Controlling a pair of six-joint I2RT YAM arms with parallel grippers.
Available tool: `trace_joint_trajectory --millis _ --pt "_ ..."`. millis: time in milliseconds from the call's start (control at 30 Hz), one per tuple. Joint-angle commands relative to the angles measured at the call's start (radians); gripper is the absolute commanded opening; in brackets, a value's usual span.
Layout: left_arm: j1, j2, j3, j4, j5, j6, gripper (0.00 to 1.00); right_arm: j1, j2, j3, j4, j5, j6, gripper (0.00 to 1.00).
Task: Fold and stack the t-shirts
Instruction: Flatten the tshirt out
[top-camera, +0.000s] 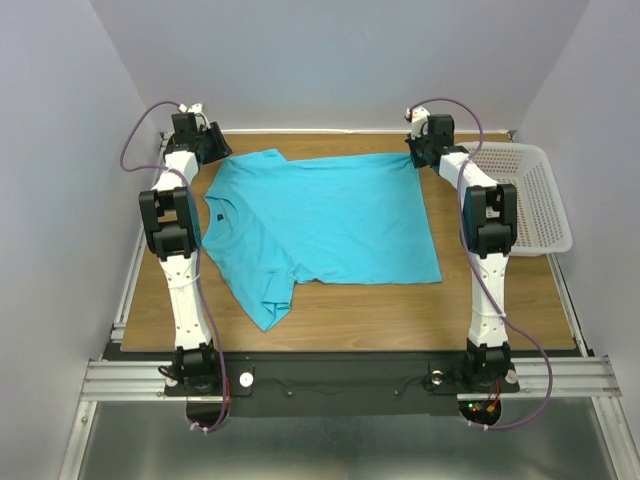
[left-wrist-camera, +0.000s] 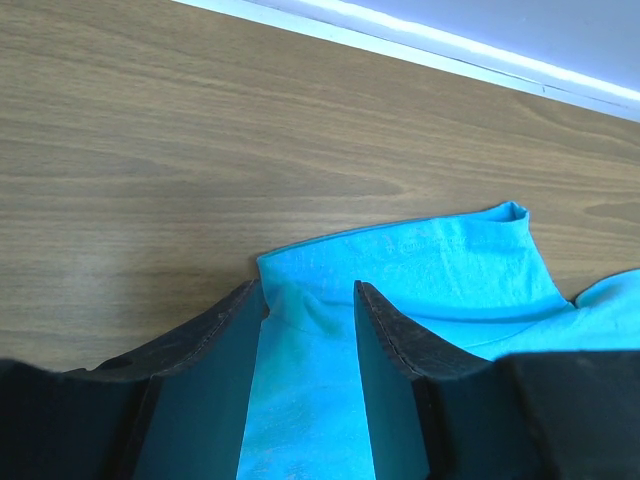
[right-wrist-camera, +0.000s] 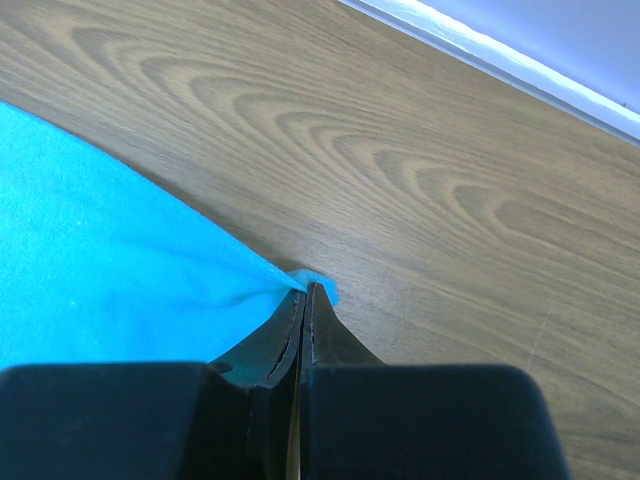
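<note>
Top external shows the t-shirt (top-camera: 325, 220) spread flat on the counter (top-camera: 400, 312), near a white basket (top-camera: 535, 195); the left tool (left-wrist-camera: 306, 292) stands apart, astride the far-left sleeve (left-wrist-camera: 420, 265); the right tool (right-wrist-camera: 305, 295) is clamped on the shirt's far-right corner.

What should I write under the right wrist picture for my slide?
Right jaws shut on a corner of the t-shirt, wooden table beyond.

No text can be read; the small dark neck label (top-camera: 214, 216) on the t-shirt (top-camera: 330, 215) is illegible.
</note>
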Motion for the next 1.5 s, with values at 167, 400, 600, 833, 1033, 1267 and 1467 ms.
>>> trace_joint_trajectory --millis 167,400,600,833,1033,1267,1467 --pt "0.016 -0.005 0.044 -0.007 0.064 0.076 0.53 -0.008 -0.058 -0.011 0.037 -0.014 0.001 0.01" --pt "0.016 0.013 0.056 -0.025 0.061 0.088 0.53 -0.007 -0.059 -0.008 0.037 -0.011 0.0 0.01" --pt "0.016 0.029 0.072 -0.031 0.076 0.085 0.52 -0.008 -0.058 -0.006 0.036 -0.012 -0.002 0.0" --pt "0.016 0.03 0.069 -0.031 0.104 0.096 0.52 -0.008 -0.053 -0.006 0.036 -0.012 -0.002 0.01" --pt "0.018 0.027 0.069 -0.027 0.124 0.093 0.51 -0.008 -0.05 -0.005 0.036 -0.011 -0.002 0.01" --pt "0.018 0.025 0.066 -0.025 0.136 0.081 0.45 -0.007 -0.052 -0.003 0.036 -0.011 -0.002 0.01" --pt "0.025 0.024 0.066 -0.025 0.142 0.069 0.33 -0.007 -0.053 -0.003 0.036 -0.012 0.001 0.01"
